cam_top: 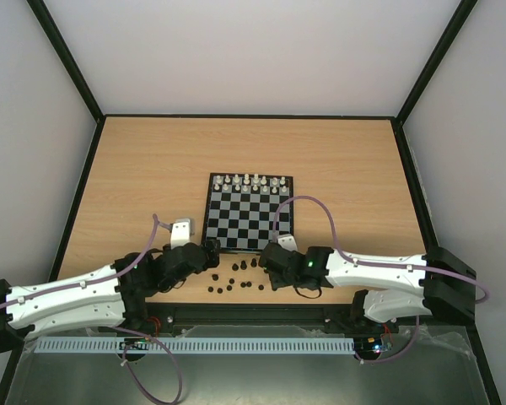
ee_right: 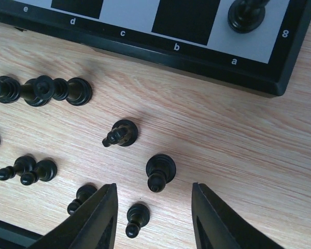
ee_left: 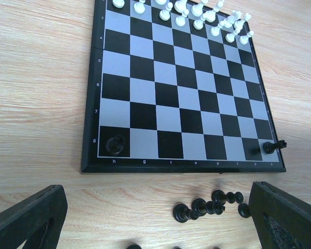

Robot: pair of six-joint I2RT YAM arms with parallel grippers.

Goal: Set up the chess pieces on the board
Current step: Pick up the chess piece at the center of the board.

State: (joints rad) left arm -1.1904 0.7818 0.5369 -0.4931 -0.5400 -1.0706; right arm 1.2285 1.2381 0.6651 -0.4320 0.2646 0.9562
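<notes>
Black chess pieces (ee_right: 79, 91) lie scattered on the pale wood-grain tabletop (ee_right: 238, 145), just off the near edge of the chessboard (ee_left: 181, 93). All stand upright, and several touch in a row. Two more sit on the board's near corner squares, one at h8 (ee_left: 115, 144) and one at a8 (ee_right: 246, 14). The white pieces (ee_left: 199, 10) line the far side.

The right gripper (ee_right: 154, 218) hangs low over the loose group. Its fingers (ee_right: 101, 218) are apart and grasp nothing, and a pawn-shaped piece (ee_right: 159, 170) stands just ahead of the gap. The left gripper (ee_left: 155, 223) is spread wide and empty, facing the board.

The pieces look like glossy, hard moulded plastic with round bases and narrow necks. They are probably very light and smooth, so they would tip, roll or squirt out of a pinch easily. The safest hold appears to be across the thicker body just above the base. Isolated upright pieces look easiest to take, since the touching ones risk being knocked about. The board is flat and matt, with a raised dark rim and printed letters.
</notes>
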